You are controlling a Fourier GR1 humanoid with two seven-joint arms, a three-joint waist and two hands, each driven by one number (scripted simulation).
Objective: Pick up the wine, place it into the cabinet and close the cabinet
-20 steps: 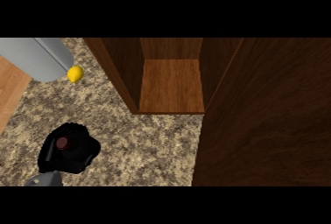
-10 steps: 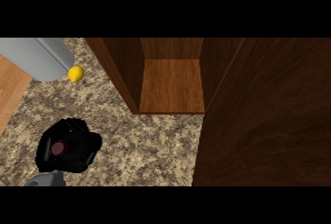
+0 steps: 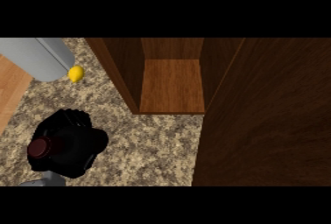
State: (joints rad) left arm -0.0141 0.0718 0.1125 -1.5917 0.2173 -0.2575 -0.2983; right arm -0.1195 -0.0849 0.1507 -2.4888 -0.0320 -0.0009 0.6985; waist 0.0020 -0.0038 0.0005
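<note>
One hand (image 3: 74, 146), the left, shows at the lower left, fingers curled round the wine (image 3: 41, 147), whose dark red top faces upward above the speckled counter (image 3: 149, 148). Up and to the right stands the open cabinet (image 3: 171, 85); its door (image 3: 265, 118) fills the right side. A yellow lemon (image 3: 76, 74) lies beside a grey cylinder (image 3: 39, 57).

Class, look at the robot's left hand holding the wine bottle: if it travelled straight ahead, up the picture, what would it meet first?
Probably the yellow lemon-like object and the grey cylinder beside it. The left hand with the wine bottle sits left of the open cabinet, so that line misses it. Depth is unclear.
</note>
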